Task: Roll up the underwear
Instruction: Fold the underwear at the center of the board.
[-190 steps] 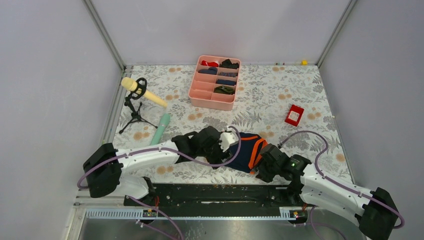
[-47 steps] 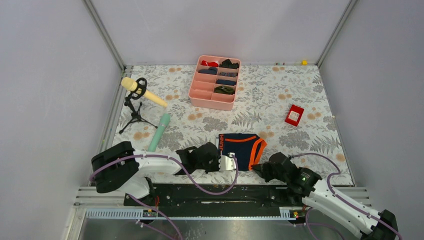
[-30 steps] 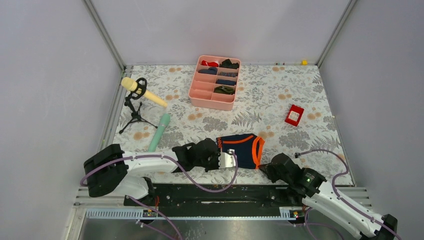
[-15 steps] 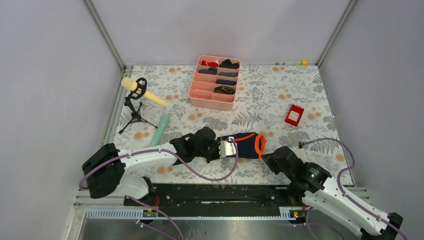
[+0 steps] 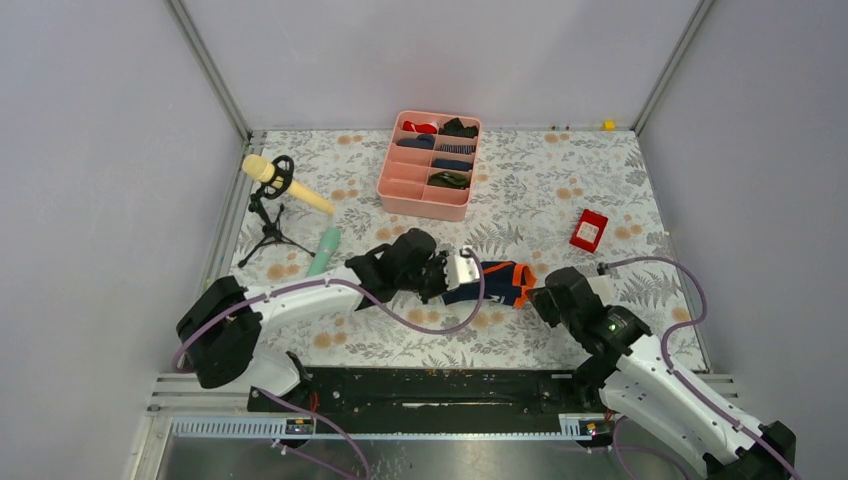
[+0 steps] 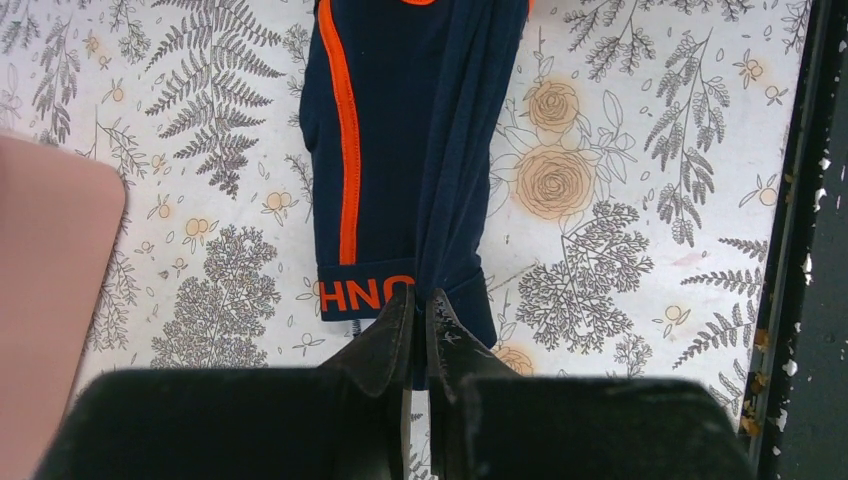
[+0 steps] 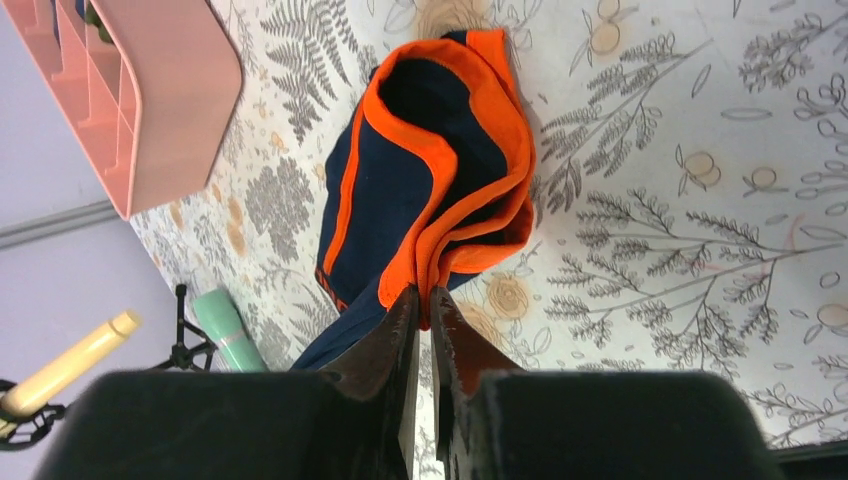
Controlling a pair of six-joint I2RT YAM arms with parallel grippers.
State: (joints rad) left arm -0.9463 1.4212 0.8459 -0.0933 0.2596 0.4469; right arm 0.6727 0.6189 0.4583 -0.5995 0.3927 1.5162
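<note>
The underwear [image 5: 492, 282] is held at both ends, in the middle of the table [image 5: 600, 180], a little toward the near side.

The left gripper [image 6: 420, 300] has its fingers pressed together on the end with the orange letters. The right gripper [image 7: 424, 296] pinches the bunched orange edge at the other end. The dark blue cloth makes a narrow band from left to right between them. The pink tray [image 5: 425, 206] stands farther back. A red box [image 5: 588, 230] lies to the right, and a green tube [image 5: 323, 251] and a microphone [image 5: 285, 184] to the left, all apart from the cloth.
</note>
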